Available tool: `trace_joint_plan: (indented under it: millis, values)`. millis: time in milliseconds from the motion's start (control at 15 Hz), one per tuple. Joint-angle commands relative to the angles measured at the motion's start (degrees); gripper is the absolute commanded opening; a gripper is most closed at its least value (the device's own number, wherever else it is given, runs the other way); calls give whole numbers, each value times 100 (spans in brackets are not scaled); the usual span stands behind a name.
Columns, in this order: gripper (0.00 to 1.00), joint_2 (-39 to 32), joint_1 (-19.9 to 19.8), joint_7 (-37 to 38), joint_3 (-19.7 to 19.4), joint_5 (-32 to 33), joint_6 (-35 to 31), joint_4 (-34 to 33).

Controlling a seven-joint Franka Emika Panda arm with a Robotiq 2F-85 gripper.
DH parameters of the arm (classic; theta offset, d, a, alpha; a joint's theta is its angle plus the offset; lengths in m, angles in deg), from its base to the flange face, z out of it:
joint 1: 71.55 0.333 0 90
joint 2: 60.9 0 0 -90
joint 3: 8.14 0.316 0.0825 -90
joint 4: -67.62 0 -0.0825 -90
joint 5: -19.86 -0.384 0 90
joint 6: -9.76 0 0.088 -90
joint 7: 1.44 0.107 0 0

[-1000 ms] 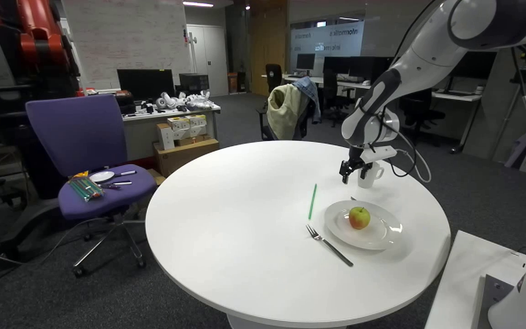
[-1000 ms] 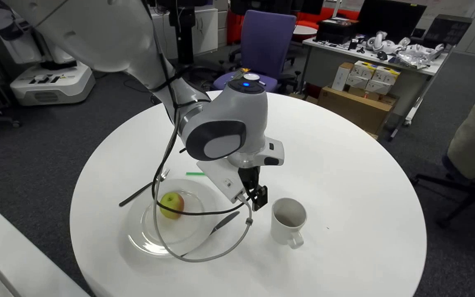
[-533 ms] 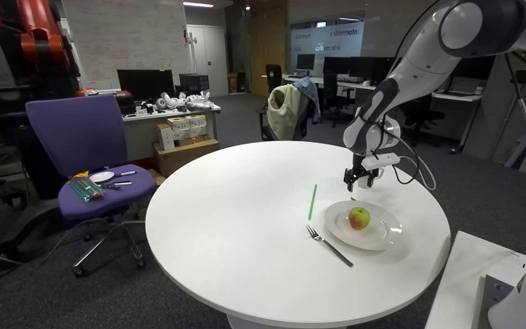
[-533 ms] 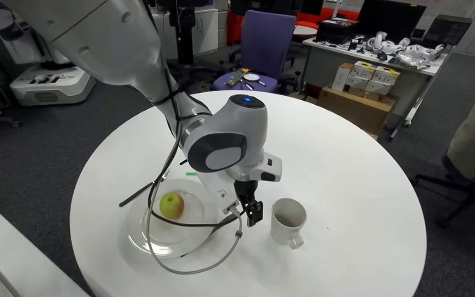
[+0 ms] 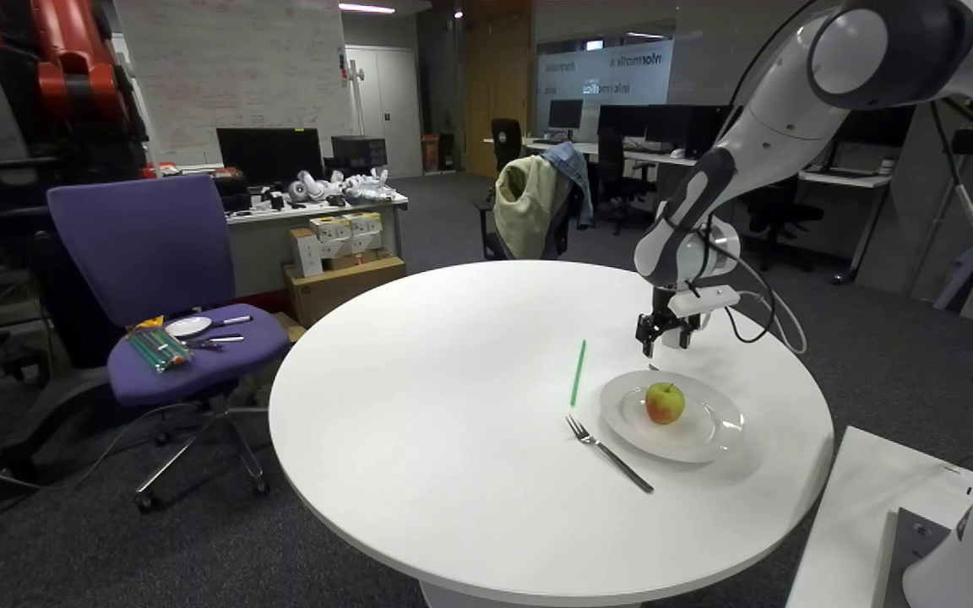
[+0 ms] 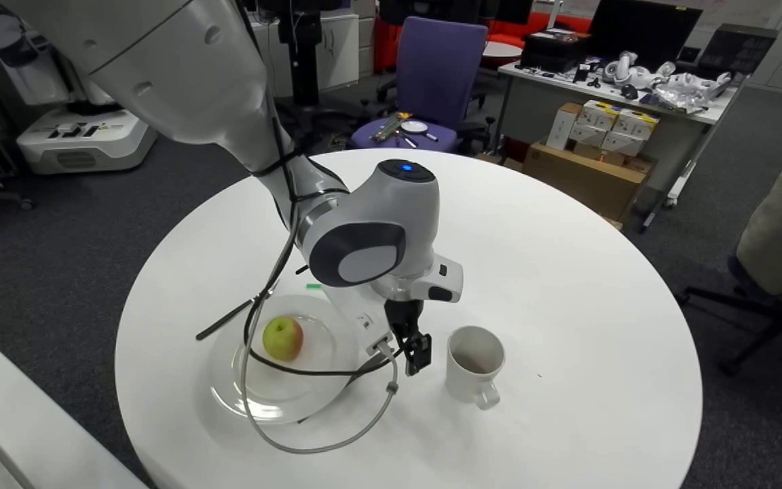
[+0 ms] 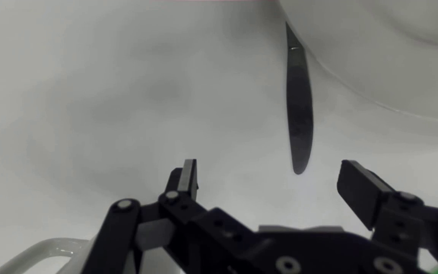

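Well beyond the plate [image 5: 710, 435], in an exterior view, a glass panel [image 5: 609, 80] carries the word "informatics" more than once, some letters faint or hidden; a whiteboard [image 5: 233, 76], also far from the plate, bears handwriting too dim to read, and the print on the stacked boxes [image 5: 339, 238] is too small to make out. The fingers [image 7: 361, 190] are spread wide and unladen, white tabletop [image 7: 222, 125] showing through the gap between them. They hang above that surface close to the plate, between it and the white mug [image 6: 470, 370], which stands upright near them. A knife [image 7: 299, 110] lies flat beside the plate and is partly covered by its rim; a rounded, dark-looking end pokes out toward the gap, though whether that is blade or handle cannot be told. In both exterior views the plate carries a yellow-green apple [image 5: 665, 404] with a red blush. A fork [image 5: 611, 456] rests just beside the plate, across from the knife, and a thin green stick [image 5: 578, 373] lies near the plate too, one end close to the fork's tines. The purple chair [image 5: 144, 245] is well apart from the plate, past the tabletop's edge.
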Motion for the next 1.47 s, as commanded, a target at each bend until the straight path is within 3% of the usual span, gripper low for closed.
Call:
trace_joint_plan:
  millis: [0,933,1000,1133,1400]
  values:
    - [100,-8,20,153,-32,92,-28,-36]
    - [100,-311,-5,363,121,-81,175,-170]
    - [75,-329,-9,368,121,-82,179,-176]
    - [67,-344,-14,372,121,-85,185,-183]
    - [34,-347,-21,371,124,-89,196,-238]
